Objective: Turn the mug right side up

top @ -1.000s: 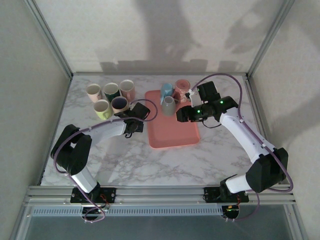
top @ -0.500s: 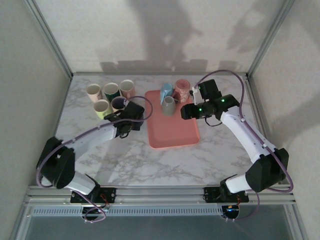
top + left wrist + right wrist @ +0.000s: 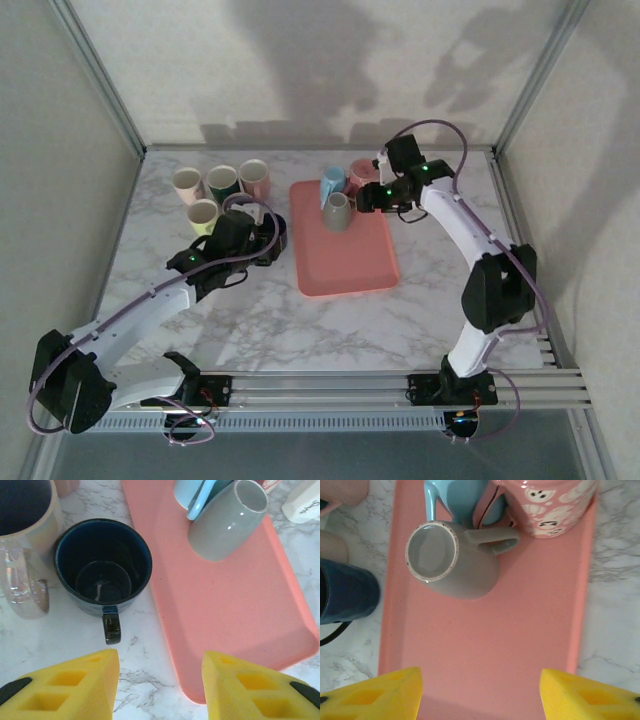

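A grey mug [image 3: 452, 562] stands upside down, base up, on the far part of the pink tray [image 3: 485, 645], its handle [image 3: 495, 542] toward the pink ghost-print mug [image 3: 550, 505]. A light blue mug [image 3: 460, 500] leans just behind the grey mug [image 3: 338, 210]. My right gripper [image 3: 480, 690] hangs open above the tray, short of the grey mug, holding nothing; from the top it [image 3: 368, 200] sits over the tray's far right. My left gripper [image 3: 160, 680] is open over the marble by the tray's left edge, near a dark blue mug [image 3: 102, 567].
The dark blue mug stands upright off the tray, its handle [image 3: 111, 627] pointing at my left gripper, beside a pale mug [image 3: 25, 545]. Several upright mugs [image 3: 222, 182] cluster at the back left. The near half of the tray [image 3: 350, 265] is bare.
My left elbow has swung out toward the near left, the gripper rising beside the mug cluster. My right gripper has swung back, over the tray's far end.
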You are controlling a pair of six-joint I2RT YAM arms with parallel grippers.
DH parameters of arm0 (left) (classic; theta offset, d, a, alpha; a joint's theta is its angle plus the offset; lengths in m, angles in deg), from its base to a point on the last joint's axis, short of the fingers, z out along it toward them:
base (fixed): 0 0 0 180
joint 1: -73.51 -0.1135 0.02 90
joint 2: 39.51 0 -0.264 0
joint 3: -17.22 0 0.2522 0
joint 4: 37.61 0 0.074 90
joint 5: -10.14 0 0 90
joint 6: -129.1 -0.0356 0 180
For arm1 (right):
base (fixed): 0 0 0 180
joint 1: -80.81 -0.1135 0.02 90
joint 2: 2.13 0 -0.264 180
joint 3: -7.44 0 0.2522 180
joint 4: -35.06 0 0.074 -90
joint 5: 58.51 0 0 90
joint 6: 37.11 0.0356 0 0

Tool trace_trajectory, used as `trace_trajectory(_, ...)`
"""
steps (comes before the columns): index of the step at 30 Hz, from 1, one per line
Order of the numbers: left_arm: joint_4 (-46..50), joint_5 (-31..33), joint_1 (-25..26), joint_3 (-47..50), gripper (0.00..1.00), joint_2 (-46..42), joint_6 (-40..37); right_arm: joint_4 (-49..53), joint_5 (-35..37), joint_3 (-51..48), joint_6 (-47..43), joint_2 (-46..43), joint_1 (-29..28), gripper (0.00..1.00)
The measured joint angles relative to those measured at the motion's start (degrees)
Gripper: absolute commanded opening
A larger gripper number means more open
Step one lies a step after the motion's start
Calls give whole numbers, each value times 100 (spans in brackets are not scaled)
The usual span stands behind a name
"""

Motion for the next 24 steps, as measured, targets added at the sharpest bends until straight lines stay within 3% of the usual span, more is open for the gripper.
trace_trajectory(14, -553, -708, -201, 374, 47, -214, 343, -111, -260, 1305, 1043, 1526, 0, 76)
trace_trajectory(24, -699, -918, -330, 374, 46, -262, 435, 17, -181, 1720, 1722, 2024, -2, 80)
